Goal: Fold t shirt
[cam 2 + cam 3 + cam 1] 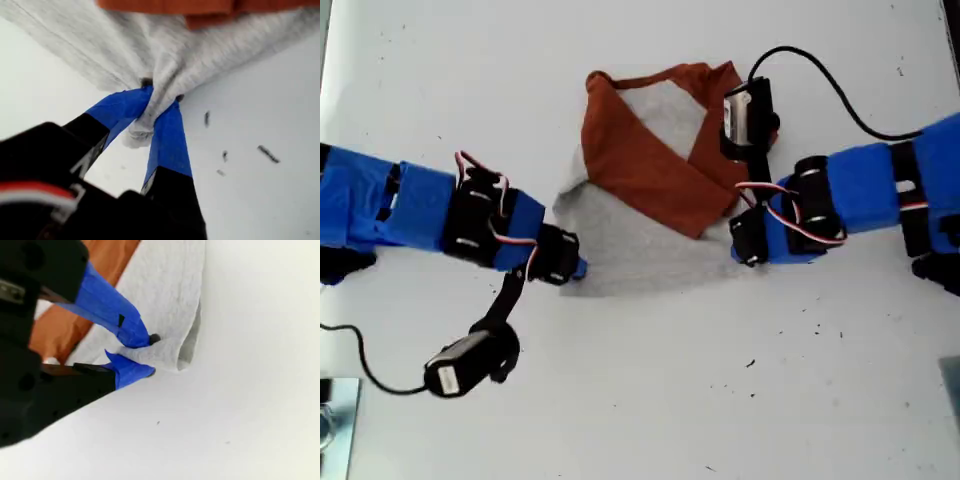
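My first gripper (pixel 159 102) pinches the t shirt (pixel 650 225) in the desk's (pixel 650 400) middle. My second gripper (pixel 142 356) pinches its hem too.

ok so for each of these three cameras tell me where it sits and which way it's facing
Exterior view: overhead, looking down on the white table, the t shirt and both blue arms.
First wrist view: rides my first gripper, looking along blue-taped fingers shut on grey cloth.
Second wrist view: rides my second gripper, likewise pinching a grey edge.
Shared: all three views show the t shirt on the table.

Matt knit t shirt (pixel 640 235) (heathered cloth)
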